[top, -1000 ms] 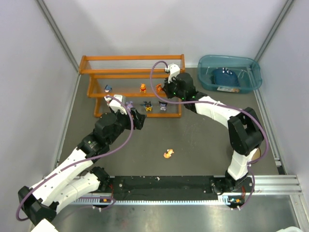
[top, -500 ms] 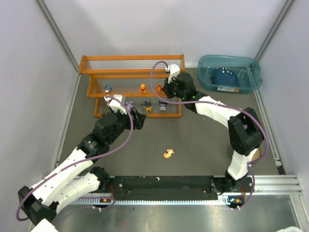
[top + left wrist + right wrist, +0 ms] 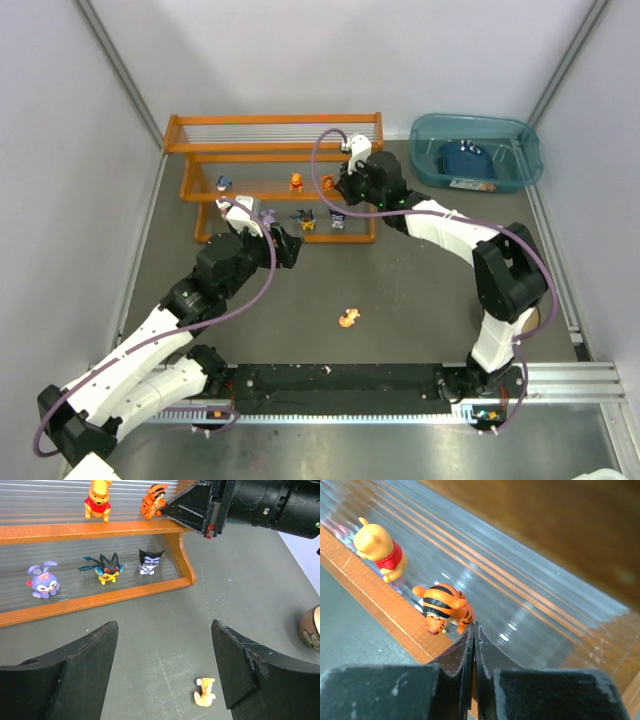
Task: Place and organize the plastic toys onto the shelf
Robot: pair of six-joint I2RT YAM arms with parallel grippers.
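Toys on the shelf [image 3: 75, 531] stand in two rows. A yellow bear [image 3: 97, 500] and a striped tiger [image 3: 154, 501] are on the middle tier. A purple bunny [image 3: 44, 580], a black-and-yellow figure [image 3: 106, 568] and a dark little one [image 3: 150, 561] are on the lowest. One pale orange toy [image 3: 205, 691] lies on the table [image 3: 420, 290], well apart from the shelf and just ahead of my left gripper [image 3: 164, 630], whose fingers are spread wide and hold nothing. My right gripper [image 3: 474, 630] has its fingers pressed together, also empty, tips right beside the tiger — I cannot tell whether they touch it. I judge these toys to be hard, smooth and almost weightless, so the loose one is likely to skid or flip if I nudge it. I would come straight down and pinch it across the thick of its body, low to the table — not by ears or tail, which look too thin to hold firmly.
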